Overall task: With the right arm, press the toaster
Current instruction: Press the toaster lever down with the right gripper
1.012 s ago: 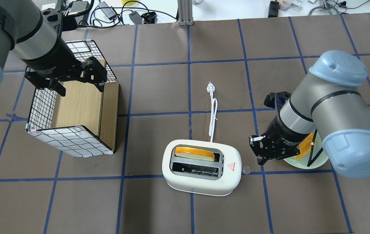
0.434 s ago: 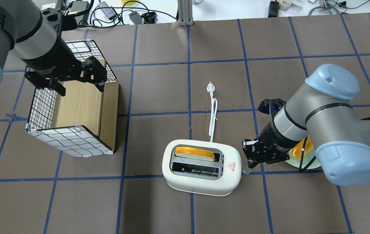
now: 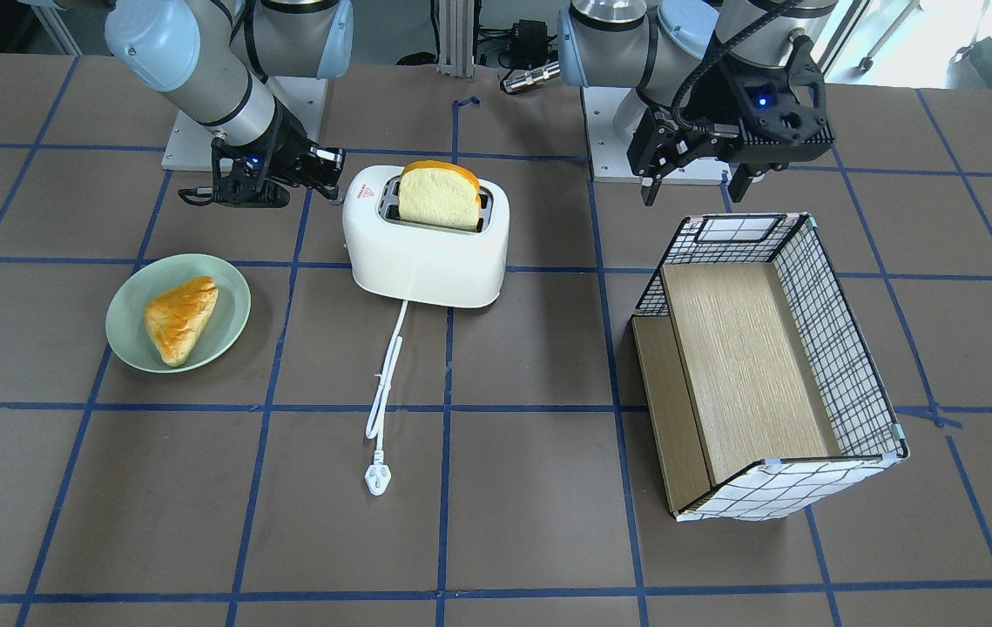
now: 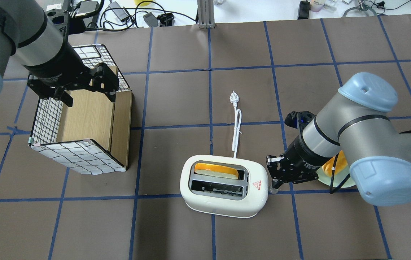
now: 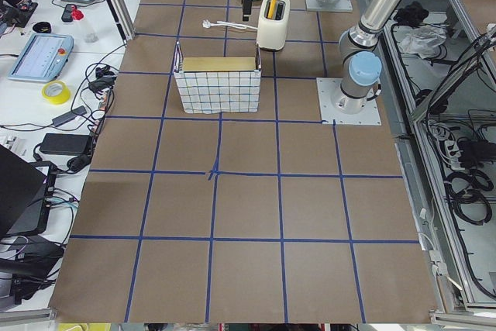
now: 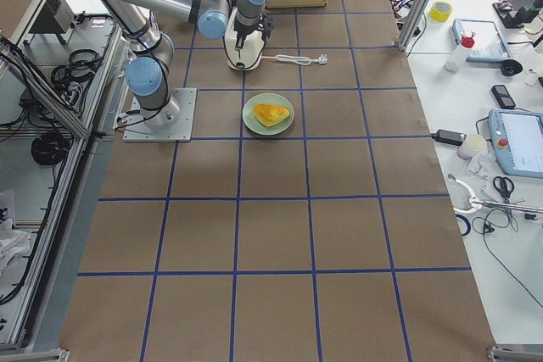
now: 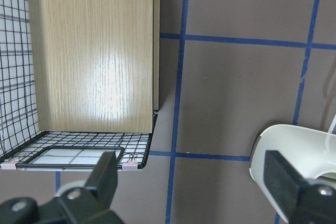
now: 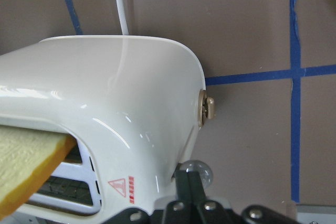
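Observation:
The white toaster stands at the table's middle front, with a bread slice in its far slot and the near slot empty. Its cord runs away across the table. The toaster also shows in the front view and fills the right wrist view. My right gripper is shut and empty at the toaster's right end. Its fingertips are right at the clear lever knob. My left gripper is open and empty above the basket.
A green plate with a pastry lies right of the toaster, partly under my right arm. The wire basket with a wooden floor lies on its side at the left. A beige dial sits on the toaster's end.
My right gripper has moved left and down from beside the plate to the toaster's right end, onto the lever knob. The left arm has not moved.

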Motion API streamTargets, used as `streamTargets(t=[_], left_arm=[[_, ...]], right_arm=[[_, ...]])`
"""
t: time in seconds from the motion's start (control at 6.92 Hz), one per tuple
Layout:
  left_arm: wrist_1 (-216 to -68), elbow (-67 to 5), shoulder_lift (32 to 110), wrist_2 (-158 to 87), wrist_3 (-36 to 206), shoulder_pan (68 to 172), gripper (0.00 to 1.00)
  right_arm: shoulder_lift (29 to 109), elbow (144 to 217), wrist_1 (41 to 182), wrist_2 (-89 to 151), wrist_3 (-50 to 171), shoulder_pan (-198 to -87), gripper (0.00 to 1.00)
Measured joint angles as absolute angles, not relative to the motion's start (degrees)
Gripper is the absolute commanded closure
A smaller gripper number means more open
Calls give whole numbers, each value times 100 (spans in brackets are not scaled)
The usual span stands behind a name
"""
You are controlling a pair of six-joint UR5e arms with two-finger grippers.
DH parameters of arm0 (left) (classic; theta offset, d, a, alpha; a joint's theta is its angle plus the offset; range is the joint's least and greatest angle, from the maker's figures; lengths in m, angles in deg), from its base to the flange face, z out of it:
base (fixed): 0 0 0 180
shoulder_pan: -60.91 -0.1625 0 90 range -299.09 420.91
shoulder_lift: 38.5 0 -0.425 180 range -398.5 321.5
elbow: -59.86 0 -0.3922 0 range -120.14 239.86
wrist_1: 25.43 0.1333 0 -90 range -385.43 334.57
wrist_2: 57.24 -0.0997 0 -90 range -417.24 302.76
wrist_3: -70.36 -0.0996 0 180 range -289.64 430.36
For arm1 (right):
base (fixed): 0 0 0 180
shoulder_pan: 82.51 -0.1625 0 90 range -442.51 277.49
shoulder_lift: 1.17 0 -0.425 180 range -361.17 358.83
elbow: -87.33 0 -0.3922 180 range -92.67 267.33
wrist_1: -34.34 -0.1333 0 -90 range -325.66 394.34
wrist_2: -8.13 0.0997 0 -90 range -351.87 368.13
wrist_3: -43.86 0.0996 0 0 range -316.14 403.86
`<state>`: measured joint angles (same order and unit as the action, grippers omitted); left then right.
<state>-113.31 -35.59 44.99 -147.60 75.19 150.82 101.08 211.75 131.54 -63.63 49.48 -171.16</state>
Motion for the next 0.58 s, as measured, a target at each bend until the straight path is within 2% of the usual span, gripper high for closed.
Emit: streamTargets(t=[0.58], left_arm=[[-11332,-3558,4499,-14760,7519,15083,0]], right_arm=[[9931,21178,13165,-6367,4929,-17108,100]])
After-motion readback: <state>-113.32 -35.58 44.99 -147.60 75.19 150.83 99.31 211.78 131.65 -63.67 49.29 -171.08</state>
